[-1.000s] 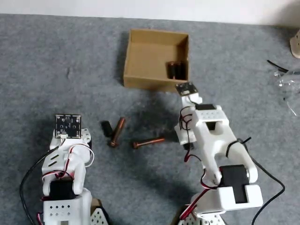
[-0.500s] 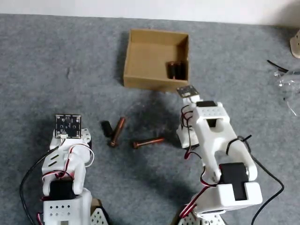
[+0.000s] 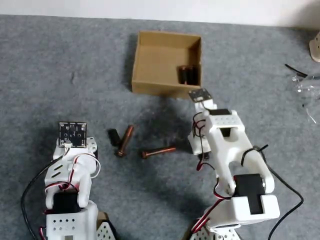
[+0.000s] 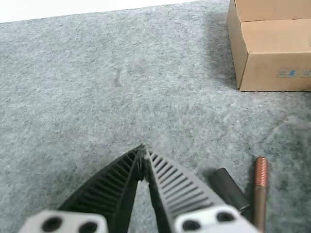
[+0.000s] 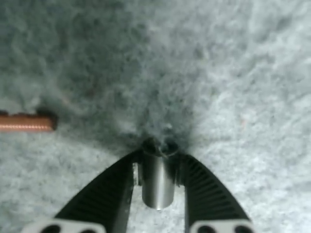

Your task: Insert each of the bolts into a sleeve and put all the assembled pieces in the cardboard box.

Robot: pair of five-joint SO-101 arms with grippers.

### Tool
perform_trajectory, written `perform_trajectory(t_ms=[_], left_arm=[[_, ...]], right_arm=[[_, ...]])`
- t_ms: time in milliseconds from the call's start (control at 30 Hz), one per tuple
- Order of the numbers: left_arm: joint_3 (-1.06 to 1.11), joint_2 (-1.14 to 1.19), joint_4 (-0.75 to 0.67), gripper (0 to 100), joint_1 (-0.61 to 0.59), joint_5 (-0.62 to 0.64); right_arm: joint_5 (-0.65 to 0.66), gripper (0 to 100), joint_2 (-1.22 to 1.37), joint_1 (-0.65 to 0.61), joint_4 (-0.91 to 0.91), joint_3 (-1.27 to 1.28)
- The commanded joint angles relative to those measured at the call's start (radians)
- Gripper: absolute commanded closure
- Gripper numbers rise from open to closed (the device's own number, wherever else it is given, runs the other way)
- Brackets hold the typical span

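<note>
At the near edge of the grey carpeted table (image 3: 260, 90), two white robot arms stand side by side. The right gripper (image 5: 159, 156) is closing around a short grey metal sleeve (image 5: 158, 187). The sleeve lies along the jaws, its open mouth pointing down just above the carpet. The left gripper (image 4: 144, 154) hangs with its jaws pressed together, grasping nothing.

Just beyond the left gripper, a small black cylindrical sleeve (image 4: 227, 187) lies flat beside a copper-coloured threaded bolt (image 4: 260, 187), close but apart. A second copper bolt (image 3: 158, 151) lies between the arms, one end near the grey sleeve but not touching it. Farthest off, the open brown cardboard box (image 3: 155, 87) holds two dark assembled pieces (image 3: 189, 75) in one corner.

With two bolts lying bare, the job looks about half done. The main risk is that the bolt rests loose on soft pile with nothing pinning it. A sleeve pushed on off-axis could shove or roll the bolt away instead of sliding over it. The smooth sleeve could also twist or slip in the jaws under that push. The left gripper must open before it can steady a bolt, and lowering it could knock the black sleeve aside.
</note>
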Motion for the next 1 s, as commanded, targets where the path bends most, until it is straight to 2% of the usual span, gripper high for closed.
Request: perform_trajectory(t_ms=[0,300,400,667,833,967], left_arm=[[-0.016,-0.007,-0.028,99,0.002,0.005],[-0.016,-0.007,-0.028,99,0.002,0.005],[-0.016,-0.007,-0.028,99,0.002,0.005],[-0.016,-0.007,-0.028,99,0.002,0.005],[-0.016,-0.007,-0.028,99,0.002,0.005],[-0.016,-0.007,-0.028,99,0.004,0.005]], right_arm=[[0.006,99.8,-0.004,0.008,-0.024,0.031],[0.008,99.5,-0.016,0.015,-0.012,0.031],[0.008,99.5,-0.093,0.024,0.028,-0.024],[0.012,99.5,-0.539,0.025,0.263,-0.166],[0.014,99.5,-0.855,0.024,0.283,-0.159],[0.014,99.5,-1.090,0.025,0.283,-0.036]])
